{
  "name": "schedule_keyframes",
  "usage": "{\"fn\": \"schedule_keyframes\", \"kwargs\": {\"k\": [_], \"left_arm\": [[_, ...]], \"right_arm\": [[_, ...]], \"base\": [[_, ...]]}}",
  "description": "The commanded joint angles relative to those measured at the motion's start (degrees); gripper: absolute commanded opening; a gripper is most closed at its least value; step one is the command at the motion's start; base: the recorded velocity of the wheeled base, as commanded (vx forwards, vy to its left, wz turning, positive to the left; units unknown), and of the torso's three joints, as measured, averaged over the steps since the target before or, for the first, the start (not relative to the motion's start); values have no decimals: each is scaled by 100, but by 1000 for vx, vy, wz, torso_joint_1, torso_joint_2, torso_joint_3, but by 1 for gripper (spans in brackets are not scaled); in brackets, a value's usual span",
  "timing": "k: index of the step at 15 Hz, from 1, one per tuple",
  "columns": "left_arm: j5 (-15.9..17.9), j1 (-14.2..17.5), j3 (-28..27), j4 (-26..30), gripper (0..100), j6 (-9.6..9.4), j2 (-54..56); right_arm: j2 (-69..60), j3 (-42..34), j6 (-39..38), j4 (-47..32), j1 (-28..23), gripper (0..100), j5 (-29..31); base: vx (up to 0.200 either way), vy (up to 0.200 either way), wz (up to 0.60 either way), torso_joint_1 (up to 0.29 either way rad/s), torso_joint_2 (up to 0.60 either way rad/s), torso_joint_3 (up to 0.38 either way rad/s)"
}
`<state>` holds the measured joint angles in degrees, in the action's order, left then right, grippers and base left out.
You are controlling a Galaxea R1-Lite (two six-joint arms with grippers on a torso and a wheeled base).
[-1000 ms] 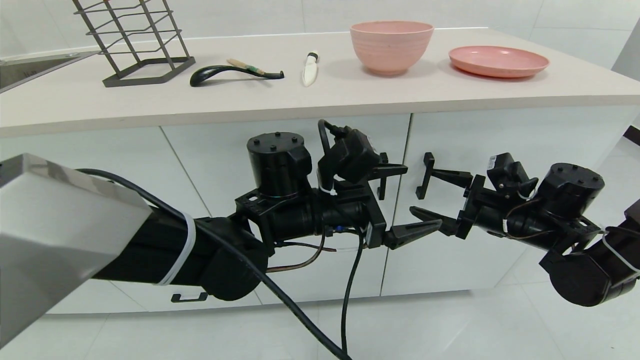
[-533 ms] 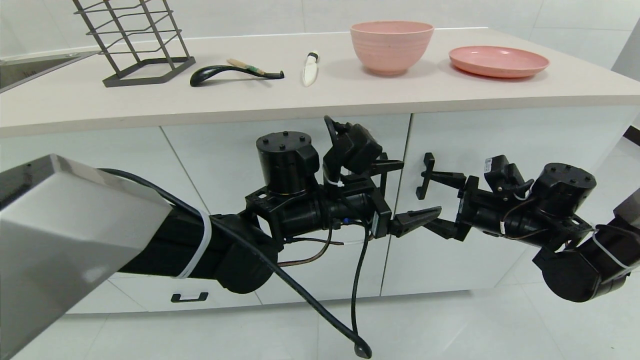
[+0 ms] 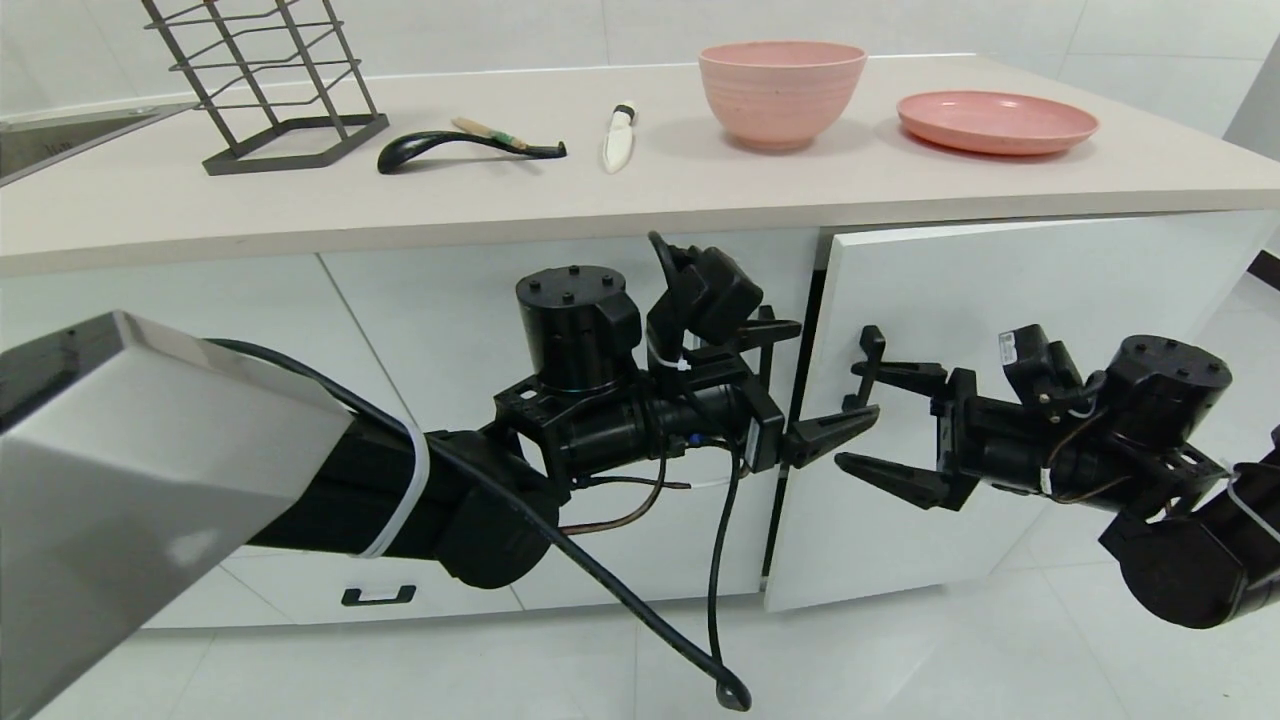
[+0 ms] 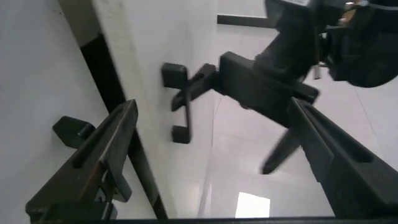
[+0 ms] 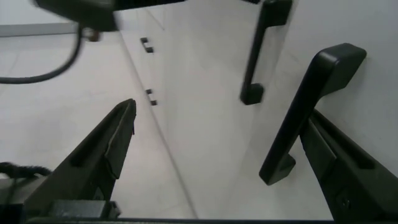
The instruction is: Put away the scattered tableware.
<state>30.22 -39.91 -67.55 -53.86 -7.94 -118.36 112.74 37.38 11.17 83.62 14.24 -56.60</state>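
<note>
- The right hand [image 3: 885, 425] is hanging released at middle right, its upper finger resting against the handle [image 3: 868, 362] of the cabinet door [image 3: 1000, 300], which is standing ajar.
- The left hand [image 3: 800, 385] is hovering released at centre, just beside it.
- Along the top, the pink bowl [image 3: 782, 92], pink plate [image 3: 997, 122], white knife [image 3: 620, 140] and black spoon [image 3: 465, 148] are lying on the desk [image 3: 650, 190], well apart from the 2 hands.

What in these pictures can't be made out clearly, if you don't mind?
Cabinet interior: head view, door barely ajar, only a dark gap.
Rack: top cut off by the head view's upper edge.
Sink: cut off by the head view's left edge.
Wooden stick: head view, too small to identify, one end behind the black spoon.
</note>
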Motion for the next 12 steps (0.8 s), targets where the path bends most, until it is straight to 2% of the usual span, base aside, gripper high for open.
{"fn": "schedule_keyframes", "kwargs": {"k": [1,3,4,6,7,10,12], "left_arm": [[28,-17,-83,-37,100,-6,-82],[151,-43,-224,-143,100,-15,-188],[327,-131,-347,-318,100,-6,-319],[353,-254,-487,-362,100,-6,-469],[379,-324,-549,-389,100,-6,-513],[731,-649,-593,-652,100,3,-539],[748,-764,-584,-652,100,3,-539]], "right_arm": [[-578,-609,26,-3,9,100,-229],[-815,-952,35,-3,9,100,-290],[-991,-1189,43,-3,9,100,-308],[-1175,-1444,52,-3,9,100,-352],[-1228,-1532,61,-3,9,100,-352],[-1254,-1646,158,-12,-18,100,-273],[-1166,-1619,184,-29,-141,100,-9]], "base": [[0,0,0,0,0,0],[0,0,0,0,0,0],[0,0,0,0,0,0],[0,0,0,0,0,0],[0,0,0,0,0,0],[0,0,0,0,0,0],[0,0,0,0,0,0]]}}
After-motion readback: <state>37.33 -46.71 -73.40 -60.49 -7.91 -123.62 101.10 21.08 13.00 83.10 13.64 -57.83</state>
